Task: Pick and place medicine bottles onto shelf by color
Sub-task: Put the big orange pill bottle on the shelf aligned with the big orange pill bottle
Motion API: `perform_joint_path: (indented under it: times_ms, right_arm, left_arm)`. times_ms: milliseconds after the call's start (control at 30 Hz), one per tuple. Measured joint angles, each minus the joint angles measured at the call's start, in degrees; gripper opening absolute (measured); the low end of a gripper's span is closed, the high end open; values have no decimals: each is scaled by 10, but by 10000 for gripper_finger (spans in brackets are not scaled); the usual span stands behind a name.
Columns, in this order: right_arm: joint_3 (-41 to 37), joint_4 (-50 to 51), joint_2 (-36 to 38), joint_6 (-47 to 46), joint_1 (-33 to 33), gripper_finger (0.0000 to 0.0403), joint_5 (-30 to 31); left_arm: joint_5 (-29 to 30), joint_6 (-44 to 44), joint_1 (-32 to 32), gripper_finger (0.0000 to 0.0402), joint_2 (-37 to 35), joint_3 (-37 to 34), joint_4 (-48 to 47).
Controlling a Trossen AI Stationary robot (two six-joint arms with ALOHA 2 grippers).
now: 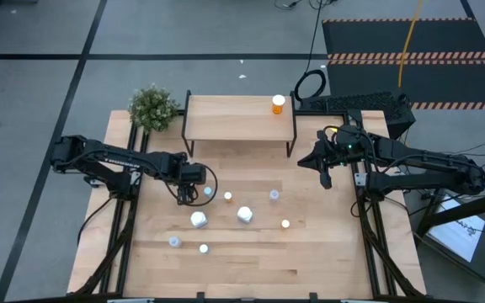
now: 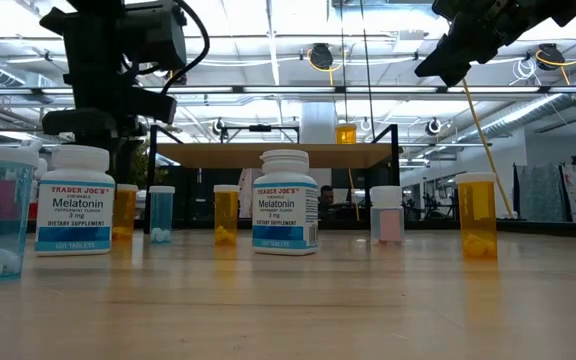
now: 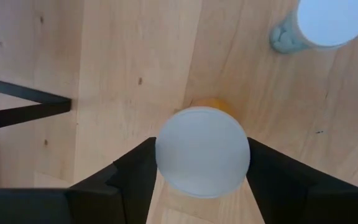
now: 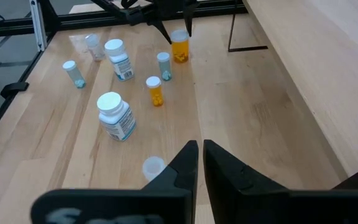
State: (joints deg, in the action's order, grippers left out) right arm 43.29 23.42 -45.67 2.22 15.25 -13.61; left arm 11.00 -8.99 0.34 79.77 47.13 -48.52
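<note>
I have the left gripper (image 3: 202, 186) down over an orange medicine bottle (image 3: 202, 151) standing on the surface (image 1: 310, 252), jaws flanking its white cap, apparently touching it, though I cannot tell if they grip. The right gripper (image 4: 200, 163) hangs raised beside the shelf (image 1: 234, 118) with jaws closed and empty. One orange bottle (image 1: 278, 103) stands on the shelf (the others stay scattered on the surface).
</note>
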Motion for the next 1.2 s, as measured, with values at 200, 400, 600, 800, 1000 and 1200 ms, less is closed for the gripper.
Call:
perform_joint_path:
  times_ms: [200, 400, 600, 800, 1000, 1200]
  right_arm:
    - [0, 0, 0, 0, 0, 18, 0]
    - [0, 0, 0, 0, 0, 18, 0]
    - [0, 0, 0, 1, 0, 18, 1]
    - [0, -9, 0, -2, 0, 18, 1]
    - [0, -37, 0, -15, 0, 18, 2]
    - [-33, -142, -8, -30, -3, 18, 2]
  left_arm:
    - [-1, 1, 0, 210, 0, 0, 0]
    - [-4, -1, 0, 224, 0, 0, 0]
    - [-5, -1, -1, 212, 0, 29, -11]
    - [-5, 1, -1, 215, 0, 81, -28]
    - [-5, 9, -7, 224, 0, 148, -66]
    - [-5, 14, -12, 212, 0, 216, -84]
